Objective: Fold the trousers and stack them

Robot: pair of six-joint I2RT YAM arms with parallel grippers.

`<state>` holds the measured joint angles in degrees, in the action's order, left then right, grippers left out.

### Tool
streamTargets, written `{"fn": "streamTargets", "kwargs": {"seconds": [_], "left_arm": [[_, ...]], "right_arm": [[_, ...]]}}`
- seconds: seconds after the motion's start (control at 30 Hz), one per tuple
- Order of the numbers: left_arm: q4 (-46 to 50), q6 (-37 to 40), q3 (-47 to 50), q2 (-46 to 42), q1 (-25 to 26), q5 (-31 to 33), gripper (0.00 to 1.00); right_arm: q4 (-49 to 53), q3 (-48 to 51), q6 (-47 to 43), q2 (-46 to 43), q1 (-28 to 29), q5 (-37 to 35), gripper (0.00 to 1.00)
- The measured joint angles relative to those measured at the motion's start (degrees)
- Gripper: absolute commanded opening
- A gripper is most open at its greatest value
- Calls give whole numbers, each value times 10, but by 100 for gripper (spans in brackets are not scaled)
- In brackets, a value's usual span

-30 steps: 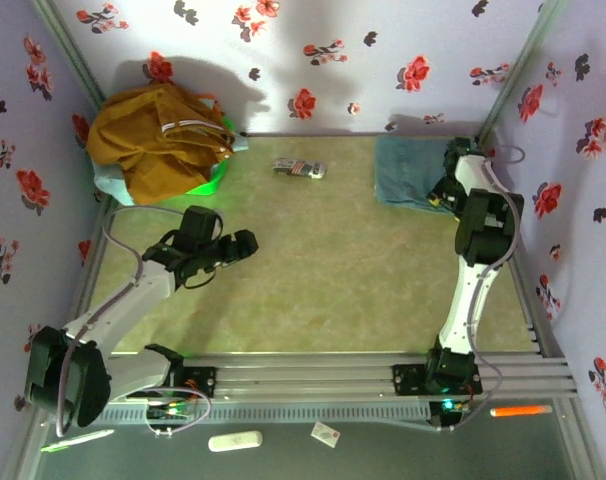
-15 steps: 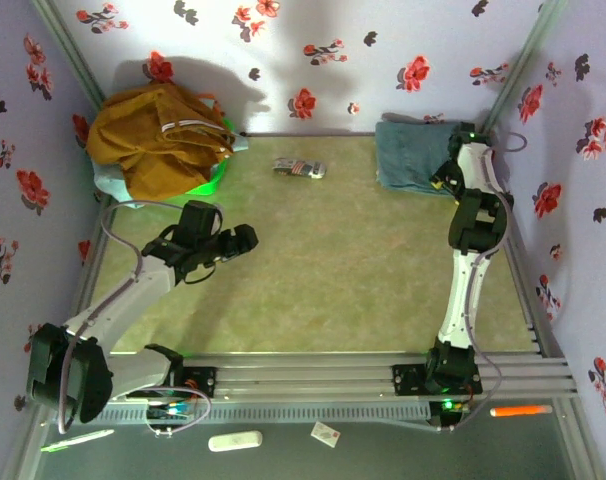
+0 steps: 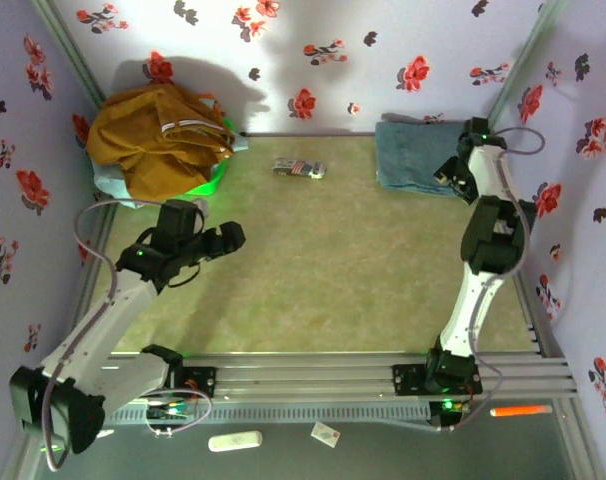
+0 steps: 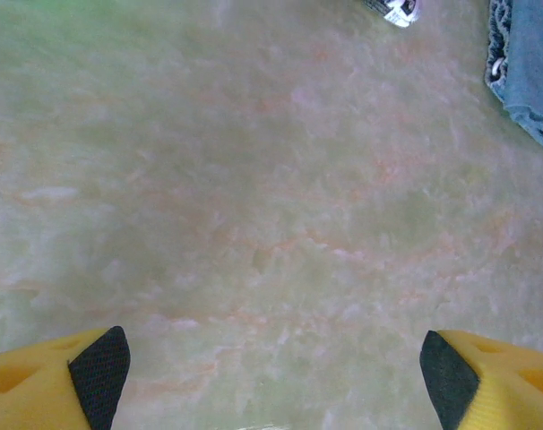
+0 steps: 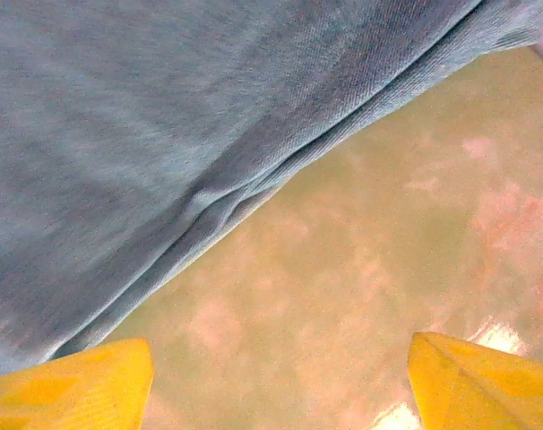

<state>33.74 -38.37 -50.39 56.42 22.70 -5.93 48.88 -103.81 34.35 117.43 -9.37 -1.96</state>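
Note:
The trousers point(image 3: 413, 155) lie folded into a light blue denim block at the table's back right corner. My right gripper point(image 3: 449, 176) hovers at their right edge, open and holding nothing. In the right wrist view the folded denim point(image 5: 164, 116) fills the upper left, with bare table between the spread yellow fingers point(image 5: 83, 381) of the right gripper point(image 5: 280, 376). My left gripper point(image 3: 228, 237) hangs open over the left middle of the table. In the left wrist view the left gripper point(image 4: 271, 367) is wide open over bare table, and the trousers' edge point(image 4: 531, 72) shows at the upper right.
A mustard-yellow garment point(image 3: 158, 140) is piled on a green basket point(image 3: 211, 178) with pale teal cloth point(image 3: 108, 182) at the back left. A small printed packet point(image 3: 299, 168) lies near the back wall's middle. Floral walls close in the table on three sides.
The left arm has drawn back to the left, its gripper still open. The right gripper has shifted toward the back right corner along the trousers' right edge.

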Motion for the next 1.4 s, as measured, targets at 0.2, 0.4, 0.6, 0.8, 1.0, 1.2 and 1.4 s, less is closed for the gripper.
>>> {"fn": "streamTargets", "kwargs": {"seconds": [0.2,0.4,0.6,0.8,1.0,1.2,1.4], "left_arm": [[95,24,-24,-73,-2,63,100],[164,32,-34,-137,-2,164,100],[118,14,57,-236,-2,217,100],[12,49,168,-270,-2,261,100],[-130,180,244,-270,-2,230,100],[-307,317,332,-268,-2,225,100],[-566,432,430,-151,-29,272,100]], "right_arm": [[-102,219,0,-249,44,50,83],[-166,362,-11,-449,128,133,99],[-352,525,-26,-679,269,145,99],[-654,781,-135,-785,324,70,99],[-699,853,-292,-753,324,85,99],[-761,851,-349,-727,324,45,99],[-810,851,-372,-634,320,-40,99]]}}
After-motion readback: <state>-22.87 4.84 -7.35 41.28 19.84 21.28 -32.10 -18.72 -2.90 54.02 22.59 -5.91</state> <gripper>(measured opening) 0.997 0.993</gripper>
